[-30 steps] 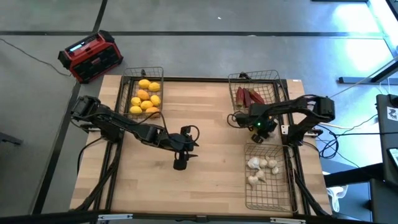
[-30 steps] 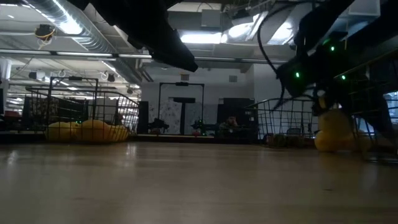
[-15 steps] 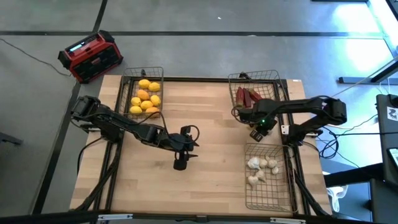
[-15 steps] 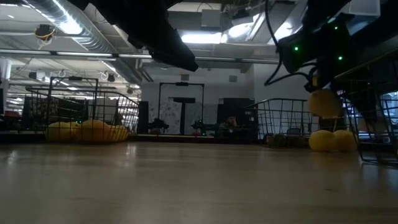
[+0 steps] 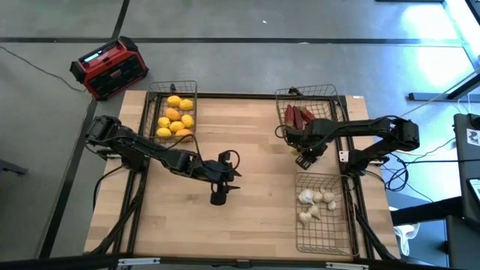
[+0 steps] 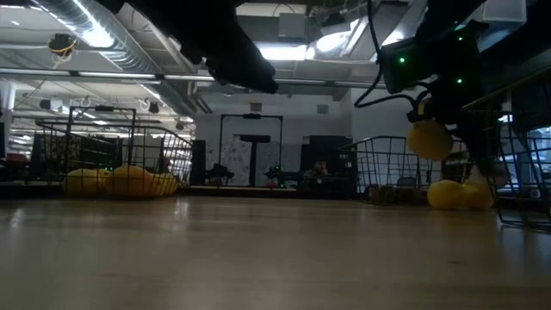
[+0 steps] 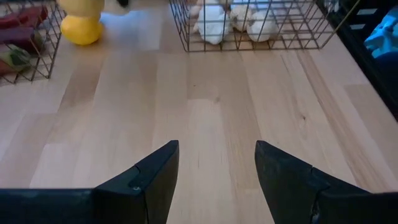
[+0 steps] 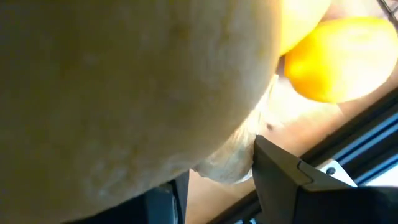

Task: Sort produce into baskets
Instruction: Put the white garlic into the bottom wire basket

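My right gripper [image 5: 304, 155] hangs between the two right-hand baskets, shut on a yellow fruit [image 6: 429, 139] that it keeps above the table. Under it another yellow fruit [image 7: 81, 29] lies on the wood. The far left basket [image 5: 174, 112] holds several yellow and orange fruits. Dark red pieces fill the far right basket [image 5: 307, 112]. White bulbs [image 5: 315, 201] lie in the near right basket [image 5: 324, 238]. My left gripper [image 5: 217, 198] waits open over the middle of the table, nothing between its fingers [image 7: 155, 174]. My right gripper pinches the yellow fruit's sides [image 8: 236, 149] between its two fingers [image 8: 292, 180]. The fingers come from above and point down. The fruit hangs below them, lifted clear of the table and of the fruit lying beneath it.
A red-and-black box [image 5: 109, 67] stands on the floor beyond the table's far left corner. Bare wood [image 5: 255, 217] stretches between my left gripper and the near right basket. Cables trail off the table's right side [image 5: 397, 169].
My right gripper has risen with the yellow fruit, which was down at the table a second ago and now hangs clear above it. The gripper has tipped to point more steeply down and shifted slightly toward the table's left. The fruit on the table stayed put.
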Controlling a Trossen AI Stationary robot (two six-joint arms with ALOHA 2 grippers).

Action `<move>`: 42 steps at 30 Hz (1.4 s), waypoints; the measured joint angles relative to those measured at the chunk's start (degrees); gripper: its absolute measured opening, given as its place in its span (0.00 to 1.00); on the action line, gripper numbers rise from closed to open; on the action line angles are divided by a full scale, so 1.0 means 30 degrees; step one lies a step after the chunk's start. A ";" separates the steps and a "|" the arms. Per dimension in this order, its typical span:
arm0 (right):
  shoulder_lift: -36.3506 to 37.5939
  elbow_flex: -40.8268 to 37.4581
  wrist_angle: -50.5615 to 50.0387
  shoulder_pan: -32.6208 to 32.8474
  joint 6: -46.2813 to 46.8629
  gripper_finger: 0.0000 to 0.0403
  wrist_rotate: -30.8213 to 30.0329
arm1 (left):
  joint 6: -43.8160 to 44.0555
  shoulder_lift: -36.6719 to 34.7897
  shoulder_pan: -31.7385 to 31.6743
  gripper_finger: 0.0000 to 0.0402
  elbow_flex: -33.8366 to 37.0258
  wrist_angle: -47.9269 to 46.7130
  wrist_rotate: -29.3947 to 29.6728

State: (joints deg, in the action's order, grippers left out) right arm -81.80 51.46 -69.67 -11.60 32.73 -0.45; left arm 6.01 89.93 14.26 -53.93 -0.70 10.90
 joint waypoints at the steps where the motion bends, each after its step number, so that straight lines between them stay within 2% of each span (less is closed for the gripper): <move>1: 0.0000 0.0000 0.0079 0.0000 0.0000 0.33 0.0001 | -0.0112 0.0000 0.0000 0.52 0.0000 0.0135 0.0020; 7: 0.0000 0.0000 0.1325 0.0000 -0.0049 0.33 0.0001 | -0.0495 0.0923 -0.0671 0.52 -0.0015 0.3130 0.2276; 16: -0.0007 0.0000 0.2567 0.0000 -0.0467 0.33 0.0001 | -0.1590 0.4655 -0.2865 0.52 -0.0926 0.8272 0.1973; 22: -0.0007 0.0000 0.2679 0.0000 -0.0523 0.33 0.0001 | -0.1328 0.6409 -0.3555 0.52 -0.1836 0.8549 0.1754; 26: -0.0007 0.0006 0.2699 0.0000 -0.0665 0.33 0.0001 | -0.0753 0.6973 -0.3493 0.52 -0.1938 0.8733 0.0739; 31: 0.0551 0.0941 0.2182 0.0042 -0.0848 0.33 0.0246 | 0.0015 0.7552 -0.3109 0.52 -0.1934 0.8479 0.0530; 36: 0.1416 0.2923 0.1337 0.0969 -0.0237 0.33 0.0313 | 0.0057 0.7759 -0.2636 0.52 -0.1918 0.8172 0.0530; 42: 0.2205 0.5066 -0.0038 0.3301 0.1082 0.33 0.0103 | 0.0039 0.7788 -0.2125 0.52 -0.1916 0.7920 0.0530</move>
State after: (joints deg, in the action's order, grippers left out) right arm -75.19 66.66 -69.79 -1.69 35.98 -0.14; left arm 6.13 113.30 7.89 -59.68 23.06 12.49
